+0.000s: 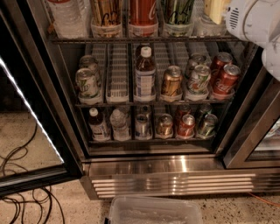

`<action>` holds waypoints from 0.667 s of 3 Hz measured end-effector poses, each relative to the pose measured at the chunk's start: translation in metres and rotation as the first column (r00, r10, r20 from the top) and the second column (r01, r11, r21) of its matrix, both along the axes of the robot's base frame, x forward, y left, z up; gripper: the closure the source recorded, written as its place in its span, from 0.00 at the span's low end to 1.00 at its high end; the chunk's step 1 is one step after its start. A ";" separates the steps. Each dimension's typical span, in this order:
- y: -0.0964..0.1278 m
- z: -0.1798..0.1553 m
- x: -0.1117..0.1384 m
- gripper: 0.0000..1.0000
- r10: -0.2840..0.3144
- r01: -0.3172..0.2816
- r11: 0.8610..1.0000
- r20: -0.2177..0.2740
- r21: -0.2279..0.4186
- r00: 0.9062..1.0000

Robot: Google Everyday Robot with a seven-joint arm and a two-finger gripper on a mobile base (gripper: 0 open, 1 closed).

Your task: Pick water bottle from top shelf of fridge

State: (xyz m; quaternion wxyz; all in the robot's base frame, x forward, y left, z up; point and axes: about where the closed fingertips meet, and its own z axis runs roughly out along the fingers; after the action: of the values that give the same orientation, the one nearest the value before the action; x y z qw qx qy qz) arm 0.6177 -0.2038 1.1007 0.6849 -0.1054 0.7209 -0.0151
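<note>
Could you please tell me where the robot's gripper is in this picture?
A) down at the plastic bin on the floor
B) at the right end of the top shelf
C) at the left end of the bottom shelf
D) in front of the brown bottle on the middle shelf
B: the gripper shows in the upper right corner, level with the right end of the top shelf, at the tip of the white arm.

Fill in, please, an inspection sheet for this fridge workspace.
Surface: top shelf, wire rack with tall cans.
Job's things: water bottle upright at the shelf's left end; fridge door open.
Clutter: cans on both lower shelves; clear bin on the floor in front.
Gripper: gripper at the top right, beside the shelf's right end.
Cables: black cables on the floor, left.
Surroundings: speckled floor.
</note>
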 end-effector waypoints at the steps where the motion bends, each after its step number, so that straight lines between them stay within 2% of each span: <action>1: 0.012 -0.001 0.005 0.45 0.011 -0.011 1.000 0.003 -0.005 1.000; 2: 0.018 -0.006 0.013 0.46 0.011 -0.011 1.000 0.000 0.015 1.000</action>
State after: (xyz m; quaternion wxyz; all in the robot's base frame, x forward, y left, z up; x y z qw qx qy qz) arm 0.6303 -0.1857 1.0950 0.6856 -0.1041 0.7205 -0.0058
